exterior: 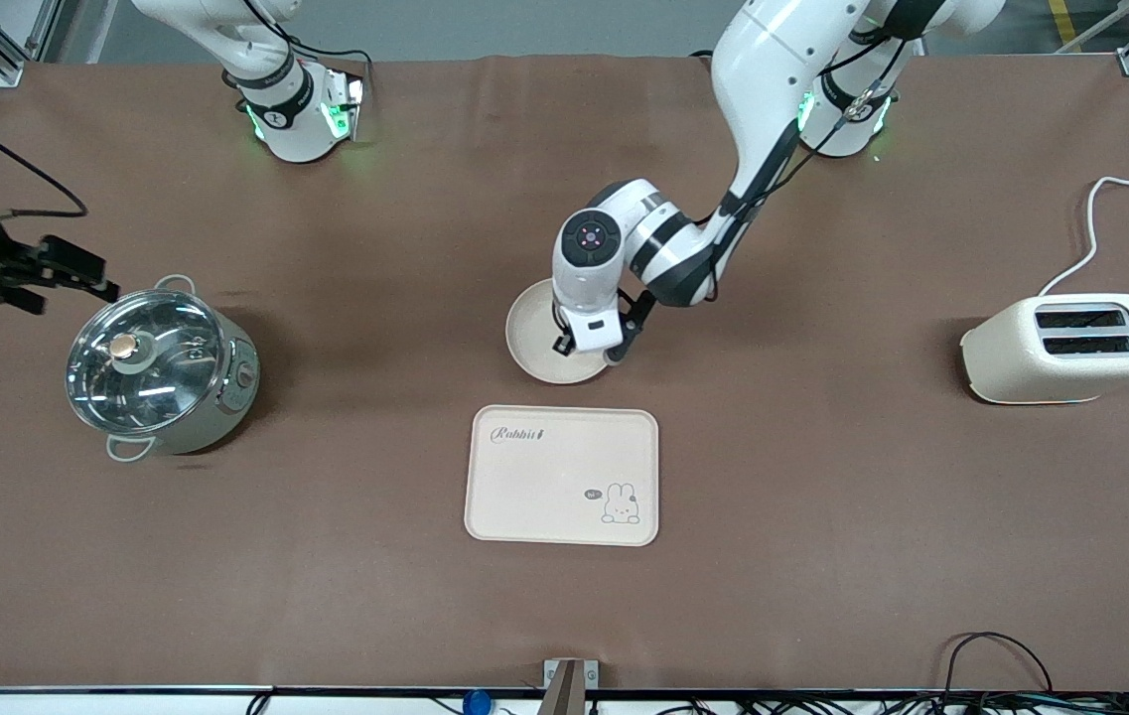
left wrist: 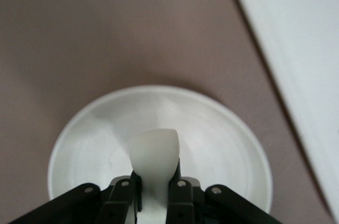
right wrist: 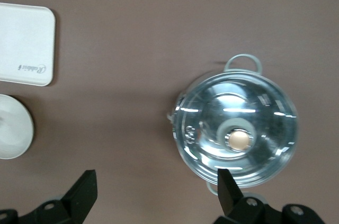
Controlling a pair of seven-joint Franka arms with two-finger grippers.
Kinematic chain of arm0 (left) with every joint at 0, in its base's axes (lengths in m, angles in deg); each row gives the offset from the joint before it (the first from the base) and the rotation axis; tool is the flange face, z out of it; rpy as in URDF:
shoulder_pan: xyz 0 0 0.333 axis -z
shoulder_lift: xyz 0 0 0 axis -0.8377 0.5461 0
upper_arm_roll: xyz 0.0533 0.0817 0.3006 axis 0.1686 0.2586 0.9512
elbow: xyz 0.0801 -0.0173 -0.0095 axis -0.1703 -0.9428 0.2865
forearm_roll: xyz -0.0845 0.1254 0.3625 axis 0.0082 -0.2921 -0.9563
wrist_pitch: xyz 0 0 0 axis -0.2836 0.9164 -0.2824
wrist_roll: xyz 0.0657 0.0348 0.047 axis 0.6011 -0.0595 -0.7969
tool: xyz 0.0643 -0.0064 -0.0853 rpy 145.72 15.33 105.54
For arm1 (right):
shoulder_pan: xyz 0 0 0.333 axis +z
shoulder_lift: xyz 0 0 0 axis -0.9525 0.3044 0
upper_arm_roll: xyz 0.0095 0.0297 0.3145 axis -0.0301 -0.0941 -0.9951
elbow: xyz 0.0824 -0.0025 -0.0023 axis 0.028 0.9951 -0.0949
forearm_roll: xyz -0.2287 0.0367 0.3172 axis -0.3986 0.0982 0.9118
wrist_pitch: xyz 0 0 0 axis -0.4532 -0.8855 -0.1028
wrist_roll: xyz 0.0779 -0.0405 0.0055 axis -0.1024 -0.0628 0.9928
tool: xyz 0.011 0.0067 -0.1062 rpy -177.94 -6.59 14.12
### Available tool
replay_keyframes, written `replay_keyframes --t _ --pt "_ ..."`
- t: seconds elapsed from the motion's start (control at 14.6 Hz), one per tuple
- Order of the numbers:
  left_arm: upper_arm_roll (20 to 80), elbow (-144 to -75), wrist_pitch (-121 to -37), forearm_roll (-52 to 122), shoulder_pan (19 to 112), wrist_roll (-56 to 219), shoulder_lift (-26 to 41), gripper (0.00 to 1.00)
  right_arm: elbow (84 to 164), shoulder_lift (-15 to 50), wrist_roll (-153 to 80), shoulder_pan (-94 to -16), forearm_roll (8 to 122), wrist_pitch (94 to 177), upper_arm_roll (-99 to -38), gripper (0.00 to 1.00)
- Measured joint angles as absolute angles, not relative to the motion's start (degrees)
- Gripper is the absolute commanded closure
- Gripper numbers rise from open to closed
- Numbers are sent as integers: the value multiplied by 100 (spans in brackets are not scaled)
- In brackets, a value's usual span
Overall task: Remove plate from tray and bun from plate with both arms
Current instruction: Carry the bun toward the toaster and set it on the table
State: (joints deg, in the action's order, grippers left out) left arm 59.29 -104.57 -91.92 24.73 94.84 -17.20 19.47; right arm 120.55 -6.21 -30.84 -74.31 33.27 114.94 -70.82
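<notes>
The left gripper [left wrist: 153,192] has its jaws clamped on the small pale cream bun [left wrist: 153,155], over the round cream-beige plate [exterior: 534,343], which rests on the brown counter [exterior: 822,516] just farther from the front camera than the cream rectangular tray [exterior: 564,467]. Lift straight up, keeping the clamp gentle, so the plate stays put. The right gripper [right wrist: 153,192] is moving with jaws apart over the counter beside the steel lidded pot [exterior: 162,372].

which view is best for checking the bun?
Left wrist view: the bun sits pinched in the left gripper over the plate, close up. In the front view the left arm's wrist covers it; only the plate's rim shows. The right wrist view catches just the plate's edge, no bun discernible.
</notes>
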Motion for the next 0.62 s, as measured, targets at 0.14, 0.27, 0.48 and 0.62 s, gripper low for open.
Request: replay_keyframes --t 0.14,0.27,0.48,0.62 --pt "5959 -10433 -8600 2454 8882 -1043 1561 76 11776 -733 -3081 -7423 2951 11294 -7040 0" --pt "5968 -10459 -8355 2441 8120 -255 1333 74 11490 -815 -3082 -7396 2680 11063 -7033 0" --pt "5973 -10589 -8235 2436 7172 1052 1323 74 11386 -825 -3091 -7349 2628 10985 -7036 0" --pt "5975 -10699 -8227 2423 6682 1762 1412 70 11389 -798 -3096 -7336 2621 10983 -7036 0"
